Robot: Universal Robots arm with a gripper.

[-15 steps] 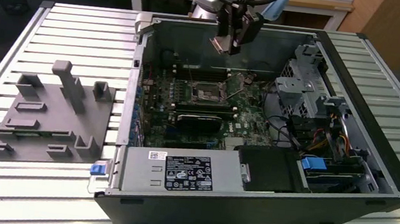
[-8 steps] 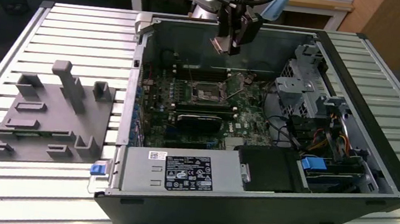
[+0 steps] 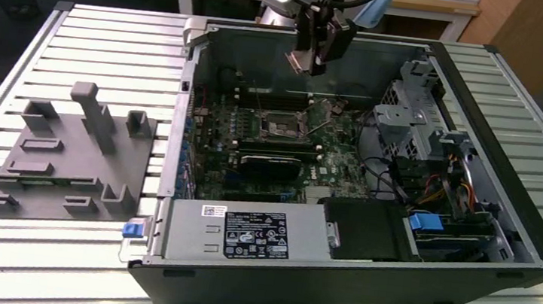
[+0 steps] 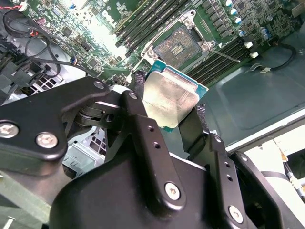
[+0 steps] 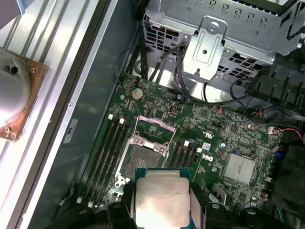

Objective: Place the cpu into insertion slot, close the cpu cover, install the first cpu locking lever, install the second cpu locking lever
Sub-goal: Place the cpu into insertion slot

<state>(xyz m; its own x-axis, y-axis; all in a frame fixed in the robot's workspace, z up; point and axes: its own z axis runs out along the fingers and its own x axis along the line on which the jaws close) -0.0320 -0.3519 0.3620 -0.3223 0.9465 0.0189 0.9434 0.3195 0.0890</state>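
Silver-tan metal tops the small flat square cpu [image 4: 169,98], which the black 2-fingered gripper [image 3: 309,65] clamps by 2 opposite edges, its jaws narrowed to the chip's width. In the exterior view the gripper hangs well above the small square insertion slot [image 3: 282,129]. The slot has a dark centre and a silvery rim, and is set in the green circuit board [image 5: 200,131] inside the open black computer case [image 3: 338,291]. It lies bare. In the first wrist view the thin silvery windowed cpu cover [image 5: 150,141] stands swung open at 1 side of the slot.

The likeliest trouble is a skewed landing. The chip is pinched on only 2 edges, so it could tilt or slip in the grip and meet the slot corner-first, which would probably damage the fine contacts in the slot's dark centre. A chip turned the wrong way relative to the slot would not seat. The raised cover, just beside the slot, could also catch an edge of the chip.

A white printed label [image 3: 254,237] sits on the grey metal power supply box [image 3: 192,236], well apart from the slot, and its wording cannot be made out. The chip's top shows faint markings, also unreadable.
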